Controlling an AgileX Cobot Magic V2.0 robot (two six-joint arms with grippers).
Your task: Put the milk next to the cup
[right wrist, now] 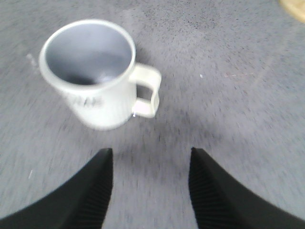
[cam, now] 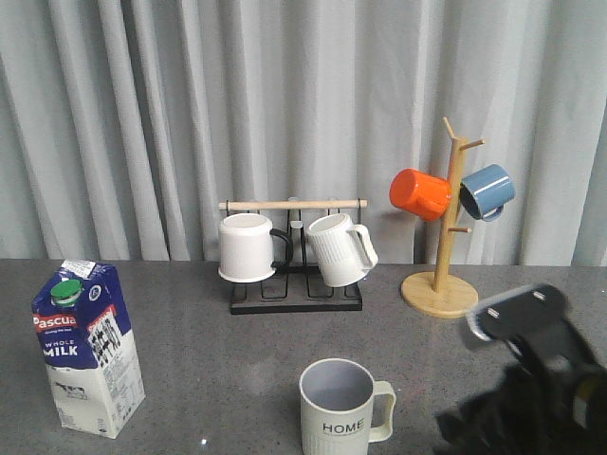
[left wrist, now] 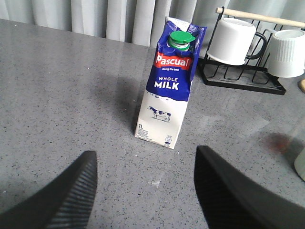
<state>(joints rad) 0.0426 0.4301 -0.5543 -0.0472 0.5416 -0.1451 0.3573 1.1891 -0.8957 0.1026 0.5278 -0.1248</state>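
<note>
A: One milk [cam: 86, 346] carton, upright at the surface's [cam: 209, 370] front left, reads "Pascual WHOLE MILK", "1L", green cap [cam: 65, 292].

B: One cup [cam: 340, 408], "HOME", front centre, well apart from it.

A: Four more mugs: two on the black rack [cam: 296, 256], orange and blue on the wooden tree [cam: 446, 227].

B: Left gripper [left wrist: 145, 191] partly open, empty, facing the carton. Right gripper [right wrist: 150, 188] open, empty, near the cup.
</note>
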